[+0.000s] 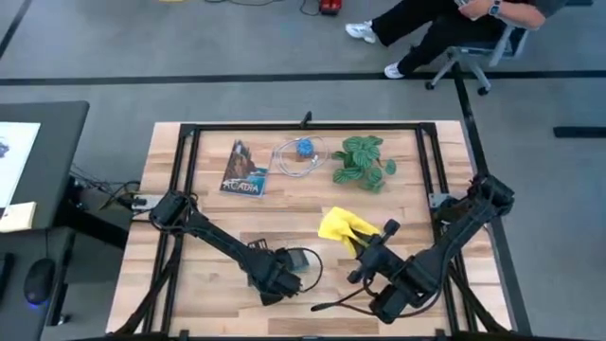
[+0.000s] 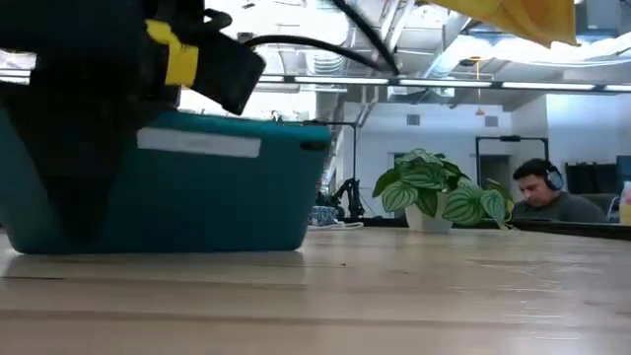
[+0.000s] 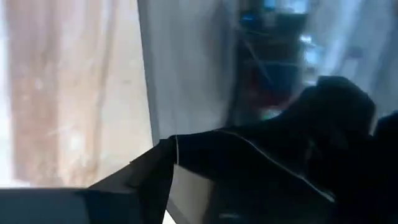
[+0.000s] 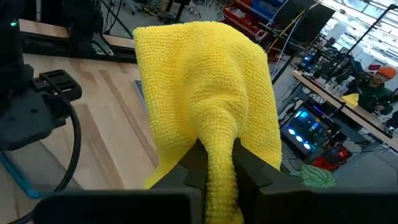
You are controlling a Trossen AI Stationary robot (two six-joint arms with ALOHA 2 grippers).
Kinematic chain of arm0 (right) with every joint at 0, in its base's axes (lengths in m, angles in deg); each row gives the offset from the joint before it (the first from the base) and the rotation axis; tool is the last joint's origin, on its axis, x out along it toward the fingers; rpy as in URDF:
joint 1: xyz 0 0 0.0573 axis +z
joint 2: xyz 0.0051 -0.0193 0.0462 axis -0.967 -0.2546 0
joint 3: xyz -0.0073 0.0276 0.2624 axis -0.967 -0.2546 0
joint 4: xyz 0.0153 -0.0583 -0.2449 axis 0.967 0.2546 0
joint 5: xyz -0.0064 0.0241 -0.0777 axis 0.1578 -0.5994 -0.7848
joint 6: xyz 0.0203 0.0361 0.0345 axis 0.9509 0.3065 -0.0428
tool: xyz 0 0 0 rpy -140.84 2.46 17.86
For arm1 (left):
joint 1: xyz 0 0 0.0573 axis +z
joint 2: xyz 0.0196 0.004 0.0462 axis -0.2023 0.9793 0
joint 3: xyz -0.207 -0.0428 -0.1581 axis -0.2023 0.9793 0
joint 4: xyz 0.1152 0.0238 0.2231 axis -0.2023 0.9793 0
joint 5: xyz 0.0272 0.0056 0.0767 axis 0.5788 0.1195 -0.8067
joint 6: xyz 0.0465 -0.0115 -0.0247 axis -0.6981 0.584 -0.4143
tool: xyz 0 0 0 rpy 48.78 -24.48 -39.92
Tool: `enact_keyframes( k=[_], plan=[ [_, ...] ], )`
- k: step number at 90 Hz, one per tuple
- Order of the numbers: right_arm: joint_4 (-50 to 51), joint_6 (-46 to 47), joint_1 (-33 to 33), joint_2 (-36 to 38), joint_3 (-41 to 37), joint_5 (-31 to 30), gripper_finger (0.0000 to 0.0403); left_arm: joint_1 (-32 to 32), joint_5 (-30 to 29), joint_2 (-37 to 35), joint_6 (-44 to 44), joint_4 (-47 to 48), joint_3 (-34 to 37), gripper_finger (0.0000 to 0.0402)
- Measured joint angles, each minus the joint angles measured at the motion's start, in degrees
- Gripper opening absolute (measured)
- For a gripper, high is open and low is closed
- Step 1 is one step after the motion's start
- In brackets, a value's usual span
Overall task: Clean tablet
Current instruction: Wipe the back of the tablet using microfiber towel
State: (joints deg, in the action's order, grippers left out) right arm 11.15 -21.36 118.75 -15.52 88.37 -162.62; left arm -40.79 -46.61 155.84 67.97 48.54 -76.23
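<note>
Currently the right gripper (image 4: 219, 168) is holding a yellow cloth (image 1: 346, 228) with its fingers (image 4: 194, 167) pinched on a bunched fold, and in the right wrist view the cloth is fanning out above the clamped fingers. From overhead, the right arm is reaching in from the right edge toward the front middle of the wooden tabletop (image 1: 208, 284), with the cloth showing just ahead of its gripper, in front of the plant. The left gripper (image 1: 276, 278) is sitting low near the front centre of the tabletop, its arm running diagonally from the left side; whether its fingers are open or closed, I cannot tell. The tablet (image 2: 177, 182) is showing in the low view as a teal-cased slab standing up from the tabletop, with the left arm's dark body and a yellow band across its upper left; in the high view it is lying under that gripper and cannot be made out apart from it. The left wrist view is giving only a blurred glossy surface and dark shapes. Toward the back of the tabletop, an "ACADIA" booklet (image 1: 244, 170) is lying at the left, a coiled white cable with a blue item (image 1: 301, 153) is resting just beside it, and a potted plant (image 1: 364, 161) with striped green leaves is standing to the right of that. A person (image 2: 544, 194) wearing headphones is sitting in the room beyond the tabletop.
</note>
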Motion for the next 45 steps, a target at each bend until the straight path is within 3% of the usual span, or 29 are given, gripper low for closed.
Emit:
enact_keyframes(
  k=[45],
  plan=[
    [-0.4, 0.0, 0.0, 0.0, 0.0, 0.3, 0.0024, 0.4, 6.6, -0.1, -9.8, -3.2, 0.1, 0.0267]
  ],
)
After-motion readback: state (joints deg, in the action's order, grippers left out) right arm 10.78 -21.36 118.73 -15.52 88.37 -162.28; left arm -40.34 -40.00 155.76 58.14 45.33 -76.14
